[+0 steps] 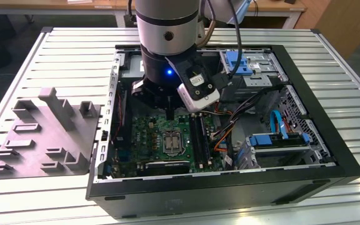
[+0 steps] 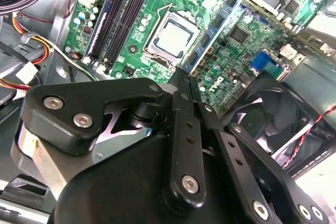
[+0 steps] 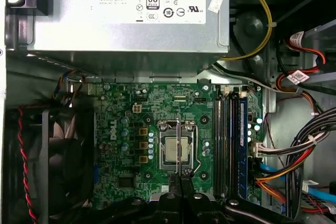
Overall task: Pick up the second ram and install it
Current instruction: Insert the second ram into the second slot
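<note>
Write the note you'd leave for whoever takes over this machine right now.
The end effector is shut, holding a ram stick, above the green motherboard near the silver processor socket.
One long dark-blue circuit-board stick stands in the black slot farthest from that socket.
Done: that stick looks seated.
Left: the neighbouring black slots look unfilled.

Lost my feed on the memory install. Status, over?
Claw shut on a ram stick, by the processor socket. One blue ram stick seated in the slots. Cable bundle beside the slots.
</note>
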### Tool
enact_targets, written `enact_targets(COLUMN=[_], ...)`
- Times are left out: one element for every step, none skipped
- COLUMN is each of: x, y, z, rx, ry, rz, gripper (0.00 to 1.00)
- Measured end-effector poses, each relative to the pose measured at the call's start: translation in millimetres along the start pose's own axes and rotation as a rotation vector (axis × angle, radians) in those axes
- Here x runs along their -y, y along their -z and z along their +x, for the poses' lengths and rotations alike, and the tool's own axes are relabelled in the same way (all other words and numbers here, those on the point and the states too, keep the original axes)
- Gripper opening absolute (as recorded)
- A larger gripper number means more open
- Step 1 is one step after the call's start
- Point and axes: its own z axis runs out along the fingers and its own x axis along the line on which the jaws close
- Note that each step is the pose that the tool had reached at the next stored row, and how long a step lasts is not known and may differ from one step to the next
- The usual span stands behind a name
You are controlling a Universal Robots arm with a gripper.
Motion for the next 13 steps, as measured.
enact_targets(x=[0.0,0.0,0.0,-0.1,-0.1,-0.1,-0.1,-0.2,-0.2,-0.2,-0.2,-0.2,-0.3], y=[-0.3,-0.3,-0.5,-0.7,-1.0,-1.2,-1.5,-1.8,-2.1,-2.4,-2.8,-3.1,-3.3], z=[-1.0,-2.7,-4.7,-6.9,-9.3,-11.6,-14.3,-16.8,-19.2,-21.6,-23.7,-25.4,-27.1], rx=[0.0001,0.0000,0.0000,0.0000,0.0000,0.0000,0.0000,0.0000,0.0000,0.0000,0.0000,0.0000,0.0000], ry=[0.000,0.000,0.000,0.000,0.000,0.000,0.000,0.000,0.000,0.000,0.000,0.000,0.000], rz=[-0.0002,0.0000,0.0001,0.0000,0.0001,0.0001,0.0000,0.0000,0.0001,0.0001,-0.0001,-0.0001,-0.0001], gripper=[0.12,0.12,0.12,0.12,0.12,0.12,0.12,0.12,0.12,0.12,0.12,0.12,0.12])
